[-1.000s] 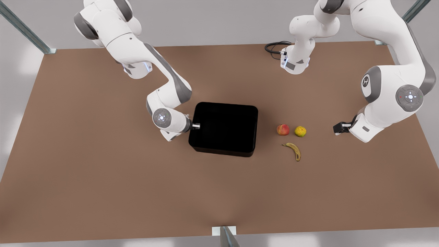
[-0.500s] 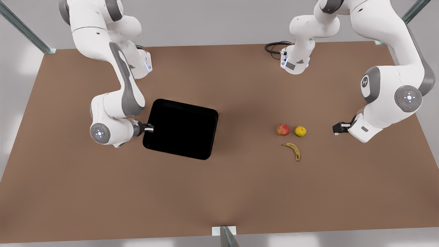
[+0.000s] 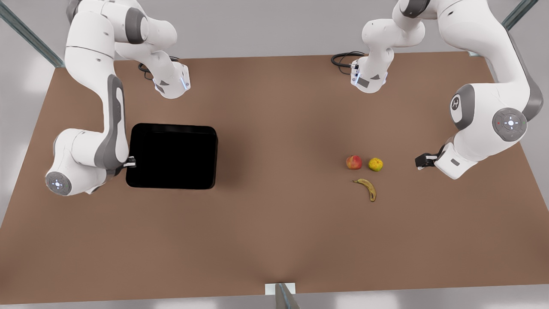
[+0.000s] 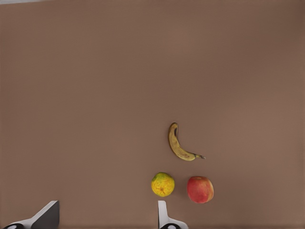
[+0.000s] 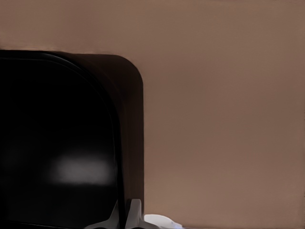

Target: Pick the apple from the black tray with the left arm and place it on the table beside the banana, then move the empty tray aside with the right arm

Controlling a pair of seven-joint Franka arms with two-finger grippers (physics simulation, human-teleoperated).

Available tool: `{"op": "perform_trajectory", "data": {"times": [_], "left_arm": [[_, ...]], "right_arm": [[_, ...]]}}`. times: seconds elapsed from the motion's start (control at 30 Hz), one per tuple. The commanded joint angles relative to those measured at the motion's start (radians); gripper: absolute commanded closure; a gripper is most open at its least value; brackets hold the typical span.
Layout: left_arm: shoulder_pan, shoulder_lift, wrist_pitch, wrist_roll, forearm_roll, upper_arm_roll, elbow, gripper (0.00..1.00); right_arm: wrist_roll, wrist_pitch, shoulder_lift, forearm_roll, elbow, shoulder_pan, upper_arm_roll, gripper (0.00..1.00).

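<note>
Fruit sits just right of the surface's (image 3: 274, 240) centre in the front view: the small red apple (image 3: 354, 162) lies beside the lumpy yellow-green fruit (image 3: 375, 164), with the curved yellow banana (image 3: 367, 188) just in front of them. The left gripper (image 3: 422, 161) waits close by with its fingers wide apart, holding nothing. The right gripper (image 3: 131, 162) pinches the wall of the shiny black tray (image 3: 172, 156), which sits empty on the opposite side, well apart from the fruit.
</note>
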Motion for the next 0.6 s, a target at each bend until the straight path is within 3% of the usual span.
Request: {"op": "perform_trajectory", "data": {"times": [0.0, 0.3, 0.33, 0.37, 0.4, 0.43, 0.5, 0.57], "left_arm": [[0.0, -0.001, 0.001, 0.001, 0.001, 0.0, 0.001, 0.0], [0.0, 0.004, 0.001, 0.001, 0.004, 0.0, 0.001, 0.0], [0.0, 0.004, 0.001, 0.001, 0.004, 0.0, 0.001, 0.0], [0.0, 0.004, 0.001, 0.001, 0.004, 0.0, 0.001, 0.0], [0.0, 0.004, 0.001, 0.001, 0.004, 0.0, 0.001, 0.0], [0.0, 0.004, 0.001, 0.001, 0.01, 0.0, 0.001, 0.0], [0.0, 0.004, 0.001, 0.001, 0.01, 0.0, 0.001, 0.0], [0.0, 0.004, 0.001, 0.001, 0.012, 0.0, 0.001, 0.0]], "right_arm": [[-0.499, 0.0, 0.024, -0.014, 0.002, 0.0, -0.003, 0.83], [-0.513, 0.043, 0.17, -0.008, 0.094, -0.013, -0.019, 0.8], [-0.513, 0.043, 0.17, -0.008, 0.094, -0.013, -0.019, 0.75], [-0.508, 0.043, 0.171, -0.008, 0.094, -0.013, -0.019, 0.62], [-0.498, 0.043, 0.171, -0.007, 0.098, -0.013, -0.019, 0.21], [-0.498, 0.04, 0.17, 0.009, 0.117, -0.013, -0.022, 0.0], [-0.489, -0.039, 0.153, 0.032, 0.201, -0.011, -0.043, 0.0], [-0.38, -0.28, 0.08, 0.041, 0.408, -0.007, -0.046, 0.0]]}}
